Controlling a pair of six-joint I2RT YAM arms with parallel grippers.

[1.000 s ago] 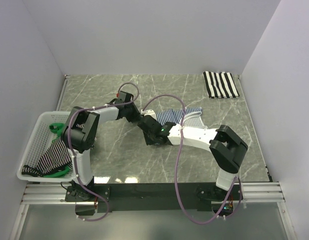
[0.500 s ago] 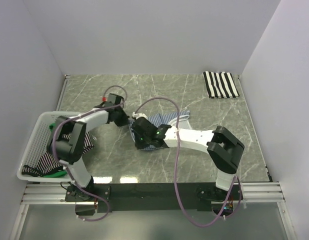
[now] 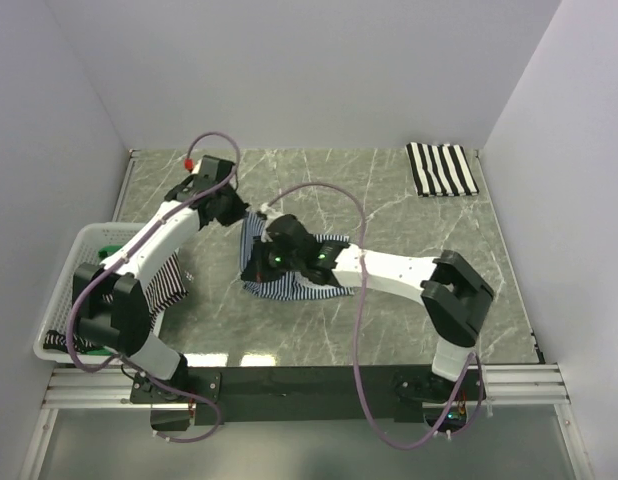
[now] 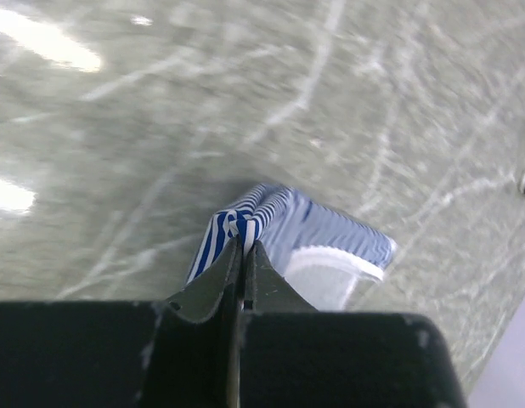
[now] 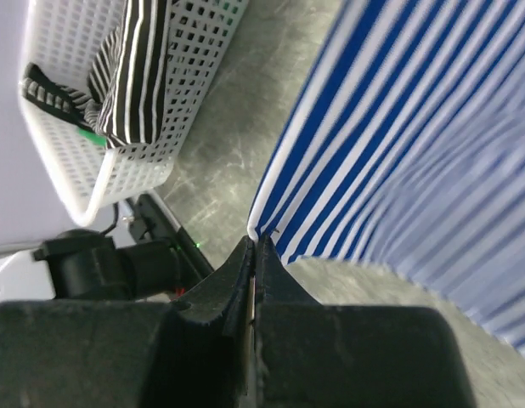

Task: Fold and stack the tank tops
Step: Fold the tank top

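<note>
A thin navy-and-white striped tank top (image 3: 294, 275) hangs stretched between my two grippers left of the table's middle. The left gripper (image 3: 245, 216) is shut on its far upper corner; in the left wrist view the gripper's tips (image 4: 244, 244) pinch a bunched striped edge of the tank top (image 4: 330, 238), whose white trim shows below. My right gripper (image 3: 252, 270) is shut on the near corner, its tips (image 5: 256, 243) clamping the white-edged hem of the tank top (image 5: 398, 127). A folded broad black-and-white striped tank top (image 3: 441, 168) lies at the back right.
A white mesh basket (image 3: 64, 300) stands at the left edge, with a black-and-white striped tank top (image 3: 161, 285) draped over its rim and something green inside. The right wrist view shows the same basket (image 5: 190, 93) and striped cloth (image 5: 137, 72).
The left gripper closed on the navy-striped tank top and swung back and left. The right gripper moved left too, dragging the garment left and lifting it between them.
</note>
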